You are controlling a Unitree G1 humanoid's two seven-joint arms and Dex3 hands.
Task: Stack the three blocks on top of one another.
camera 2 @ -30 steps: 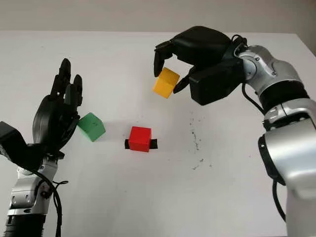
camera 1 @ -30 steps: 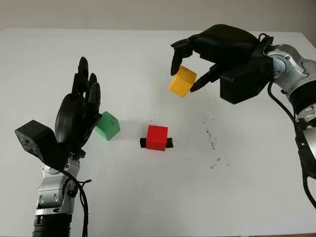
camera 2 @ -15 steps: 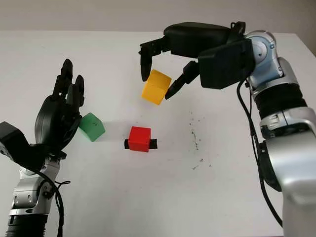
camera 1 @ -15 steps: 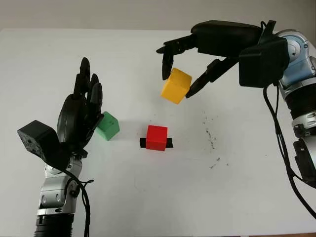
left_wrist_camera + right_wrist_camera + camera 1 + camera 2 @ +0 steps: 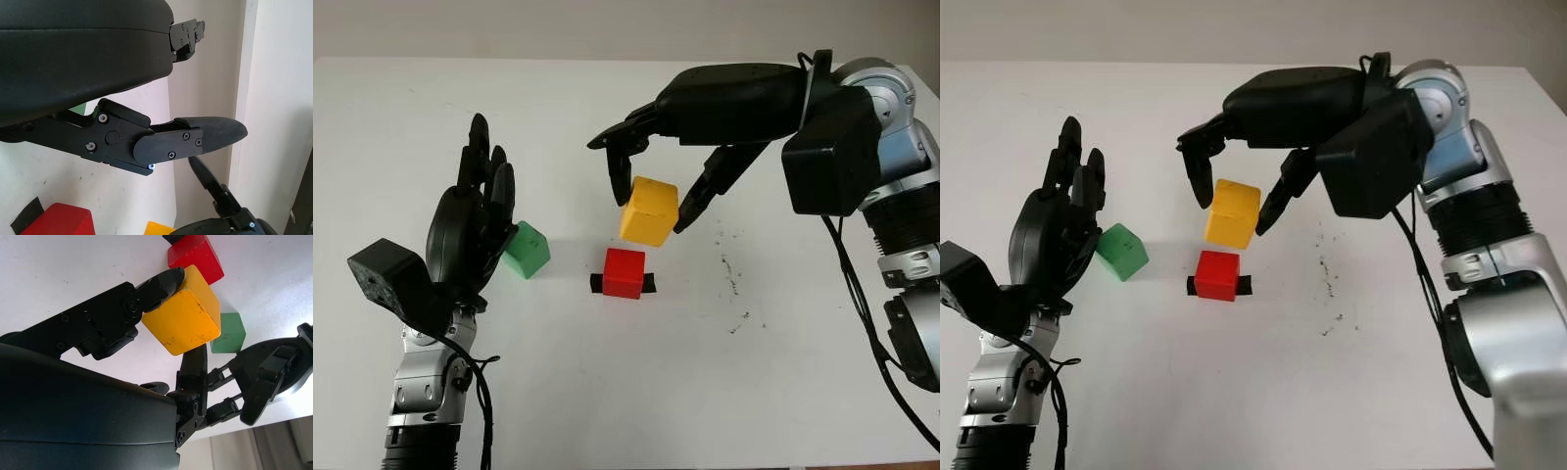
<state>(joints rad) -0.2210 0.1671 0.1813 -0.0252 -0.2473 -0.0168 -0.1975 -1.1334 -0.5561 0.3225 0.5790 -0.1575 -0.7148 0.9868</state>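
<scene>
The white table (image 5: 607,392) carries everything, its far edge meeting a grey wall; a scatter of dark specks lies on its right half. The right arm (image 5: 891,196) reaches in from the right, its lower part cut off by the picture's edge. The right hand (image 5: 652,196) is closed around the yellow block (image 5: 649,211), pinching it between fingertips (image 5: 164,281) on opposite faces. The block hangs tilted in the air above and slightly behind the red block (image 5: 625,272); whether the two touch cannot be told from the head views, though the left wrist view shows a wide gap between them. The left hand (image 5: 470,230) stands upright at the table's left, open and holding nothing, its palm side partly hiding the green block (image 5: 528,249) just beside it. The red block sits on a strip of black tape (image 5: 650,283), whose ends alone stick out on either side.
</scene>
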